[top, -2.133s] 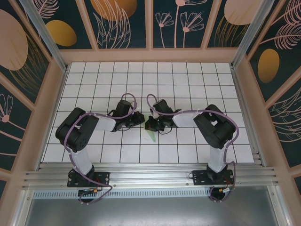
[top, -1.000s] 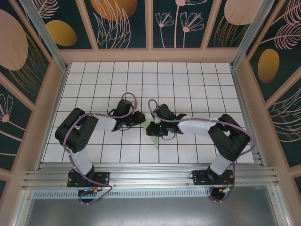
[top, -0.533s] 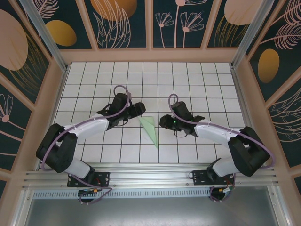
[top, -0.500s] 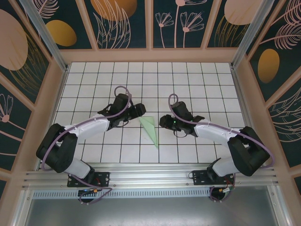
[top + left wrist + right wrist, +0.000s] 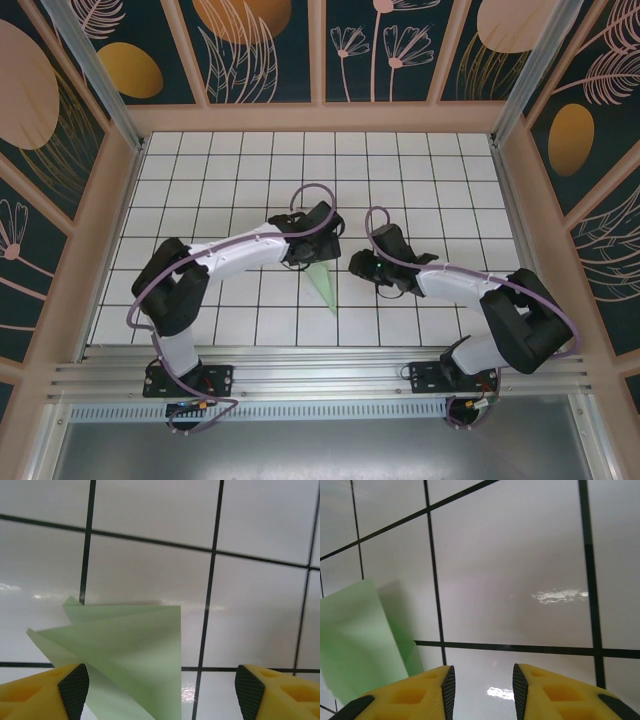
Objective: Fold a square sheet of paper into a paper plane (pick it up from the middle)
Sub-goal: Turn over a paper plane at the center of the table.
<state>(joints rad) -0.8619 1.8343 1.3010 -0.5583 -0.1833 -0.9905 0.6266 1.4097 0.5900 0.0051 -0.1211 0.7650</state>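
Observation:
The paper plane point(image 5: 324, 286), a pale green pointed dart, lies flat on the white grid table with its tip toward the near edge. My left gripper point(image 5: 320, 257) hovers over its wide end. In the left wrist view the folded green paper point(image 5: 125, 650) reaches in between my open left gripper point(image 5: 161, 692), nearer the left fingertip point(image 5: 74, 690), and neither pad presses on it. My right gripper point(image 5: 362, 266) sits just right of the plane. In the right wrist view my right gripper point(image 5: 483, 692) is open on bare tile, with the plane's edge point(image 5: 355, 640) off to the left.
The white grid table point(image 5: 430, 190) is fenced by wooden frame walls point(image 5: 320, 118) on three sides, and an aluminium rail point(image 5: 320, 375) runs along the near edge. Both arms reach toward the middle, their grippers less than a tile apart.
Both grippers let go of the plane and drew apart, leaving it flat on the table. The left gripper then swung right over the plane's wide end; both jaws stand wider.

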